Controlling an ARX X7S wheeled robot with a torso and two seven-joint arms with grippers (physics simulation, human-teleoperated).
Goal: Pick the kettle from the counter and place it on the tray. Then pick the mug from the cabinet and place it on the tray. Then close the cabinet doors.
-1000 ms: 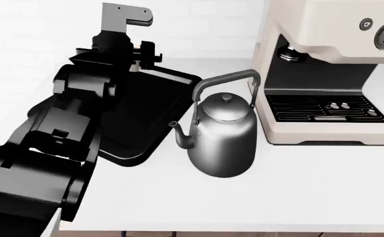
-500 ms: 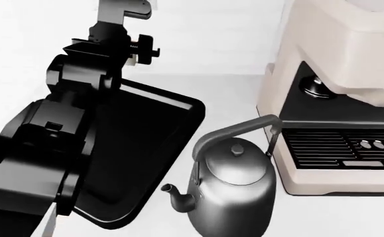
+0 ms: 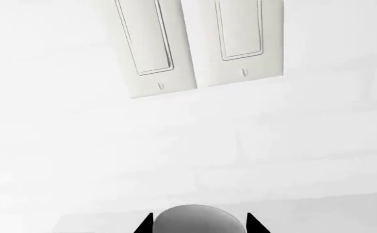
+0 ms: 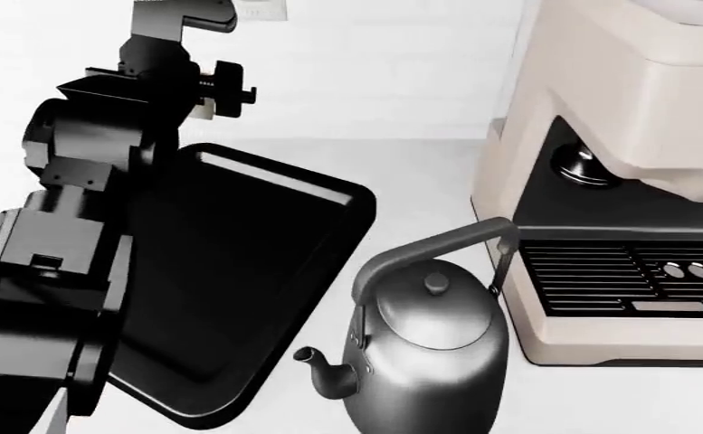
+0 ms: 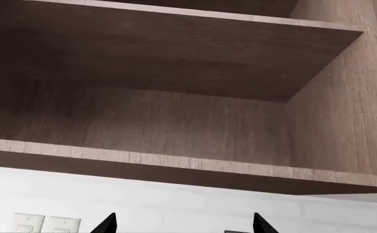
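Note:
The silver-grey kettle (image 4: 430,353) stands upright on the white counter (image 4: 423,172), beside the right edge of the black tray (image 4: 267,262). My left arm reaches over the tray's left side, and its gripper points at the wall, well behind and to the left of the kettle. In the left wrist view the left gripper (image 3: 199,224) has its fingertips apart, with a rounded grey shape between them that I cannot identify. My right gripper (image 5: 184,224) is open and empty, facing a wooden cabinet shelf (image 5: 175,165). It is out of the head view. The mug is not in view.
A cream espresso machine (image 4: 641,136) stands right of the kettle, close to its handle. Two wall switch plates (image 3: 195,43) are straight ahead of the left gripper. The cabinet shelves seen in the right wrist view hold nothing.
The head view has moved closer and lower, so the kettle and tray look larger. My left arm has shifted left in the view. The kettle stays put on the counter.

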